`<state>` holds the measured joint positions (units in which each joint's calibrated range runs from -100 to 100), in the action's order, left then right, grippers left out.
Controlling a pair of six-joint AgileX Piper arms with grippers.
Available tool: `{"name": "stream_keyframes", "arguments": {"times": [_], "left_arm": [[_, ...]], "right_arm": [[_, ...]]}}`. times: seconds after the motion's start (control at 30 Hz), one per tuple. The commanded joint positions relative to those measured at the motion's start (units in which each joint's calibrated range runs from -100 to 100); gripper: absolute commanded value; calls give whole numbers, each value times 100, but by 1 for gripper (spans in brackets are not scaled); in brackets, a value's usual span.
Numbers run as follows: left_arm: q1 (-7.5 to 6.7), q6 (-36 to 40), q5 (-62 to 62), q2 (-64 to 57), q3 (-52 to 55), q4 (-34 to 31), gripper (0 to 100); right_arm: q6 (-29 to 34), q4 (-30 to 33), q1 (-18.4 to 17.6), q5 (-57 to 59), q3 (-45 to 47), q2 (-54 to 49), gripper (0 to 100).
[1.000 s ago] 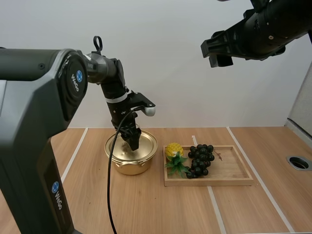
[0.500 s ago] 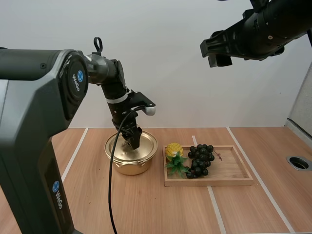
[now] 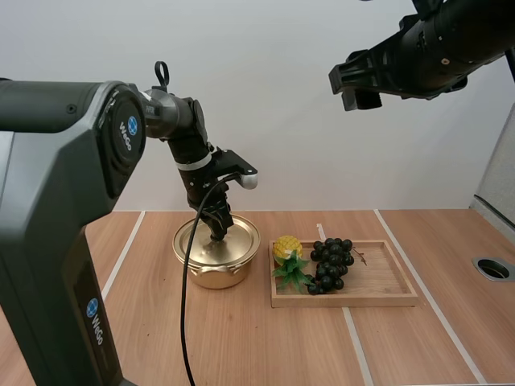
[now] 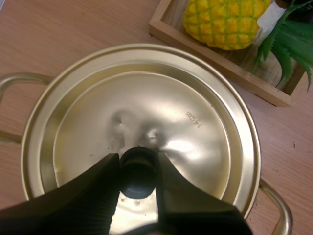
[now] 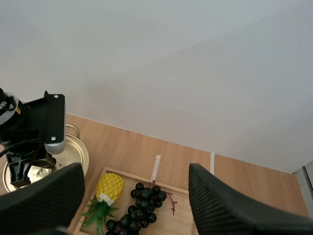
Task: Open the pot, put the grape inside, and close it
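Gold pot (image 3: pixel 214 264) on the tabletop (image 3: pixel 241 342), its lid (image 3: pixel 227 240) covering the mouth. The left hand (image 3: pixel 218 232) stands directly above the pot's centre, pointing down; seen from the left wrist, its two fingers (image 4: pixel 93 193) close from either side on the black knob (image 4: pixel 138 171) at the middle of the lid, gripping it, with the pot's two loop handles showing past the lid's rim. The bunch of dark grapes (image 3: pixel 331 263) lies to the right of the pot, in a wooden tray (image 3: pixel 386 298) set just beside it, well apart from both hands. A yellow toy pineapple (image 3: pixel 286 248) occupies the tray end nearest the pot, between the pot and the grapes, its green leaves touching the bunch. The right hand (image 3: pixel 352 87) hangs high above and to the right of the pot, over the tray; in the right wrist view its fingers (image 5: pixel 44 200) stand wide apart, holding nothing, with the grapes far beneath them.
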<state>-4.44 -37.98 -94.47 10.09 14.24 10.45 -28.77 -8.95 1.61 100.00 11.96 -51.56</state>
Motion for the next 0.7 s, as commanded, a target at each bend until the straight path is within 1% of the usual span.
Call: {"name": "stream_keyframes", "arguments": {"times": [0.0,0.13,0.43,0.67], "left_arm": [[-22,-12,-100,-225,-82,-21,0],[-22,120,-100,-695,-290,-21,0],[-22,1088,-5,-1941,-1068,-21,0],[-22,1435,62,-3154,-1428,-45,0]], "right_arm": [[-30,-27,21,0,-51,-42,100],[-30,-27,21,0,-51,-42,100],[-30,-39,21,0,-51,-42,100],[-30,-39,21,0,-51,-42,100]]}}
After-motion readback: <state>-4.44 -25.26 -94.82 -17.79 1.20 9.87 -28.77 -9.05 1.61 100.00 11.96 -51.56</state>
